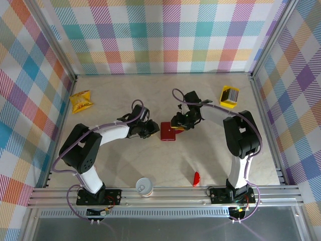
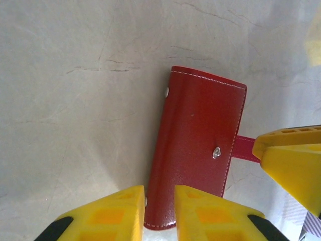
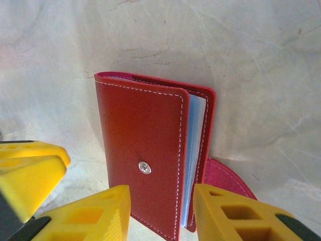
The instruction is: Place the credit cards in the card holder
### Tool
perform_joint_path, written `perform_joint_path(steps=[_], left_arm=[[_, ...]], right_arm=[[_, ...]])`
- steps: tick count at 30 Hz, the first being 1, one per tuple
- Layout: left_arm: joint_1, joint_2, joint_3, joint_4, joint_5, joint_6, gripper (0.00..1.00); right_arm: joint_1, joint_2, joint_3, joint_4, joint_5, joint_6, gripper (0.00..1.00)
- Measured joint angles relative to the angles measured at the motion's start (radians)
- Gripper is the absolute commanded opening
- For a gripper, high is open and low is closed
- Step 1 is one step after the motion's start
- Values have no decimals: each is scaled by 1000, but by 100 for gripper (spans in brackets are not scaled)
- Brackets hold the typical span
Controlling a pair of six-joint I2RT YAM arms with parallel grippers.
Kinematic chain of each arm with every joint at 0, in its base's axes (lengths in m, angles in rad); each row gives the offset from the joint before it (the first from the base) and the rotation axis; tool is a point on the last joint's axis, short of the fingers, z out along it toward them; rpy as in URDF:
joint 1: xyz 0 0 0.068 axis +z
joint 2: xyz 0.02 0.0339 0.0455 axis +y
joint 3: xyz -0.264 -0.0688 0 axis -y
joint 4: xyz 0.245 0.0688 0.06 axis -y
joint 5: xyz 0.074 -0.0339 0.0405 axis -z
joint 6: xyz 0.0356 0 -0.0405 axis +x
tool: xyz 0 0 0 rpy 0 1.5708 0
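Observation:
The dark-red card holder (image 1: 167,132) lies mid-table between my two grippers. In the left wrist view its stitched cover (image 2: 200,140) carries a metal snap, and a red clasp tab (image 2: 245,148) runs to the right. My left gripper (image 2: 159,193) has its jaws close together with nothing between them. My right gripper (image 3: 161,193) stands with wider jaws on either side of the holder (image 3: 140,135), which gapes slightly and shows pale blue sleeves (image 3: 193,150). The credit cards (image 1: 229,96), a yellow and striped stack, rest far back right, away from both grippers.
A crinkled yellow snack packet (image 1: 81,101) lies back left. A paper cup (image 1: 144,187) stands near the front rail, and a small bright-red curved piece (image 1: 196,178) is to its right. Checked walls close in three sides.

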Motion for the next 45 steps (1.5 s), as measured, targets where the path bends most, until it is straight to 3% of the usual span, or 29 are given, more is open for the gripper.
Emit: perform_joint_path(steps=[14,37,45], left_arm=[[-12,85,26,19,7,19,13],[-15,118,31,22,7,19,11],[-15,121,31,22,10,23,11]], right_arm=[[5,48,8,-4,-8,-3,36],[27,60,8,0,-59,-26,22],[60,36,17,-2,-57,-27,29]])
